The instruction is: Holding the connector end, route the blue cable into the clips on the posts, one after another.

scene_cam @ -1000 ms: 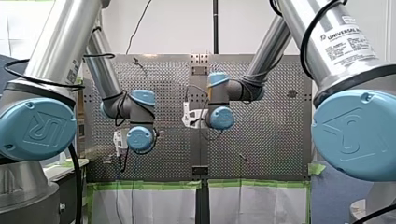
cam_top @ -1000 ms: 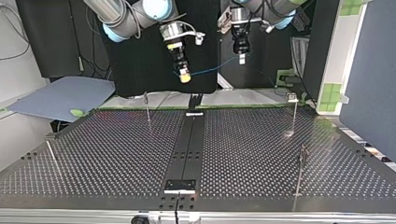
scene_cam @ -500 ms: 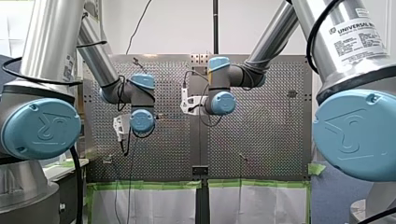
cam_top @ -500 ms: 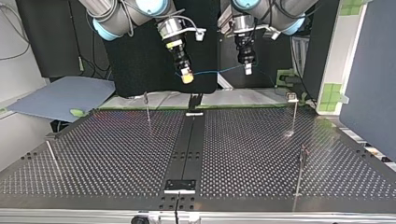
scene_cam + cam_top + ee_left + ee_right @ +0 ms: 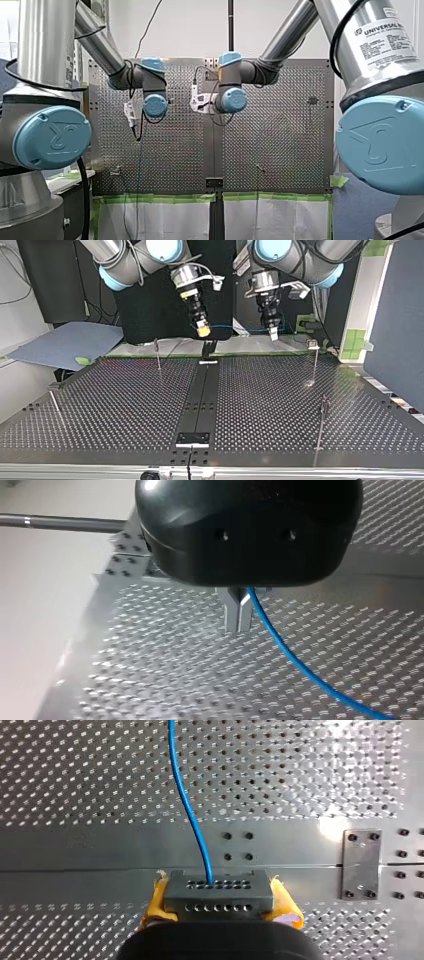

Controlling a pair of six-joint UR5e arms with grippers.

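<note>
My right hand [image 5: 220,901], with yellow pads, is clamped on a grey rectangular connector [image 5: 218,887] drilled with two rows of small holes. A thin, glossy blue cable [image 5: 187,805] leaves the connector and runs to my left hand [image 5: 239,614], whose narrow metal fingers are closed together, apparently pinching it. Both hands hang above the arm-side edge of the shiny perforated metal surface [image 5: 125,405]. No clip holds any cable yet. Likely risks: a taut span could slide the smooth cable through the left pinch, or a low pass could knock a slender upright post [image 5: 315,362].
</note>
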